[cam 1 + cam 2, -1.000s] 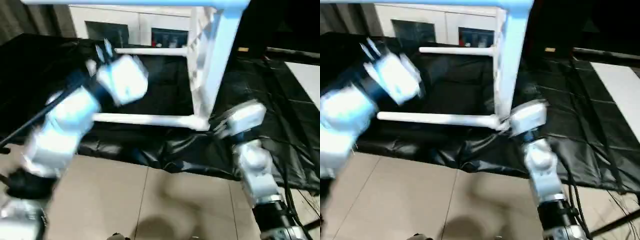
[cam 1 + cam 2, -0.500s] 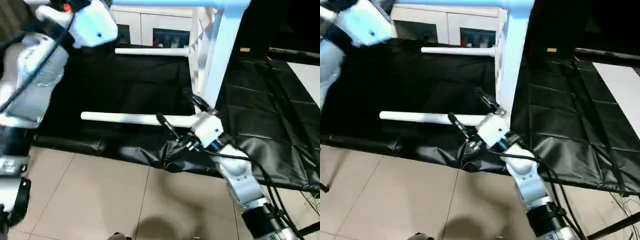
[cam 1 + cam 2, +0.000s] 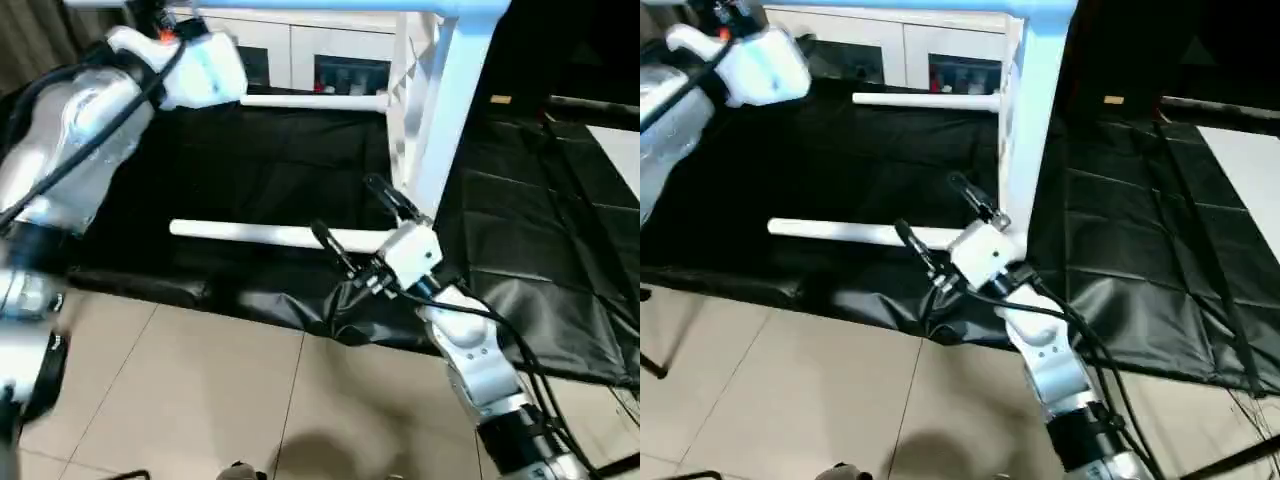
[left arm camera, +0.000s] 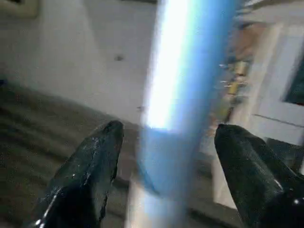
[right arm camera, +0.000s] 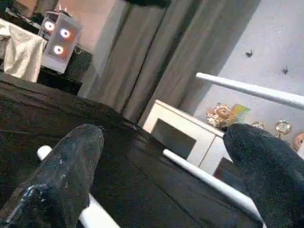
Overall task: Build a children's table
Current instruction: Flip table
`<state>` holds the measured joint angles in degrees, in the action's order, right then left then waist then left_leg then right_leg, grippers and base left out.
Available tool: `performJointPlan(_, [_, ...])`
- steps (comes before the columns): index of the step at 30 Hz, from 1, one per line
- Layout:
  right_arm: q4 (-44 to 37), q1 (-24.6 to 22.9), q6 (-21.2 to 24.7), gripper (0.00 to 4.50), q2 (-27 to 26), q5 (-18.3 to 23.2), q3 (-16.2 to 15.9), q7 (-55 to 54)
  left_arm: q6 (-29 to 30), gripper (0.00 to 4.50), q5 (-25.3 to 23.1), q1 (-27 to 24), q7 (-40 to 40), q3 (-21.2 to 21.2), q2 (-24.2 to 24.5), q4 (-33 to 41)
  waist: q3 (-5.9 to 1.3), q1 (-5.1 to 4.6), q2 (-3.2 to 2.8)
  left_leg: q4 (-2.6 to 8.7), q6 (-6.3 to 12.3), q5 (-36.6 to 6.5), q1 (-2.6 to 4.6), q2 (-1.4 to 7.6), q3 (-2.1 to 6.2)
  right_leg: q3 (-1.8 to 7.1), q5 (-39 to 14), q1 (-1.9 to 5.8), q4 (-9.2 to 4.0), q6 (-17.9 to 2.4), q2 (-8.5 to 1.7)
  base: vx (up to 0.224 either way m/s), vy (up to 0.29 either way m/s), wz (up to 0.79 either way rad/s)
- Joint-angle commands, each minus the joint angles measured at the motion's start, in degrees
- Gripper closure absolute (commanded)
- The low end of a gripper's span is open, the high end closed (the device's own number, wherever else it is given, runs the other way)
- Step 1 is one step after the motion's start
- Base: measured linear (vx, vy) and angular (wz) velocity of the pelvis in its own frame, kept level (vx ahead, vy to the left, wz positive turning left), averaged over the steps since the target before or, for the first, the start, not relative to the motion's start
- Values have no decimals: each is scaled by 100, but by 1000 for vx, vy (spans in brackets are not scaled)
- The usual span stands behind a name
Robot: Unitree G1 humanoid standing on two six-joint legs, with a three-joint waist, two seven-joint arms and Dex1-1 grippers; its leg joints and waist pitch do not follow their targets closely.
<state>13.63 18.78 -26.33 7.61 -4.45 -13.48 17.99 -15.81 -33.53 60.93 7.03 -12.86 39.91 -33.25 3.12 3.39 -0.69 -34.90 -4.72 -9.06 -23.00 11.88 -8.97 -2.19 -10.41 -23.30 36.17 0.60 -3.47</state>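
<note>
Standing on its side on the black sheet (image 3: 520, 200), the table top (image 3: 440, 130) rises upright w/ its ribbed underside facing my left; at least three legs stick out sideways from it, an upper leg (image 3: 310, 101) and two lower legs (image 3: 270, 235) lying just above the sheet. My right end effector (image 3: 362, 218) sits at the nearer lower leg's socket end, fingers spread wide, one finger (image 3: 335, 250) across the leg, the other up near the top's edge; I can't tell if either touches. From the right wrist cam one lower leg runs between the wide-set fingers (image 5: 61, 175), not gripped. My left end effector (image 4: 164, 142) is raised high by the upper leg's free end, approx. level w/ the cabinet (image 3: 300, 55) behind; its wrist cam shows the fingers (image 4: 95, 161) wide apart on either side of a pale blue-white bar (image 4: 185, 85), w/ gaps on both sides. Tiled floor (image 3: 200, 390) in front.
</note>
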Motion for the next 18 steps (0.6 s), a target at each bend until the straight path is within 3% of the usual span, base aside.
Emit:
performJointPlan(1, [-95,64,97,1,-12,-8,2,15,-157,97,-102,190,-119,-29,-35,-237,-371,1,-117,470,-281,-2580,183,35,64,186,-1859,142,-495,-861,-313,0,0,0])
performJointPlan(9, [-170,58,97,1,-102,227,-144,308,-454,97,-231,594,-12,-384,-244,-1188,-402,43,-142,464,-225,-2386,182,53,60,193,-1334,156,-458,-1010,-317,0,0,0])
performJointPlan(18, [-196,39,120,0,-143,197,-84,286,-488,184,-2,788,-139,-218,-329,-1696,-382,50,-124,476,-215,-2432,171,53,59,192,-1472,171,-461,-1043,-332,0,0,0])
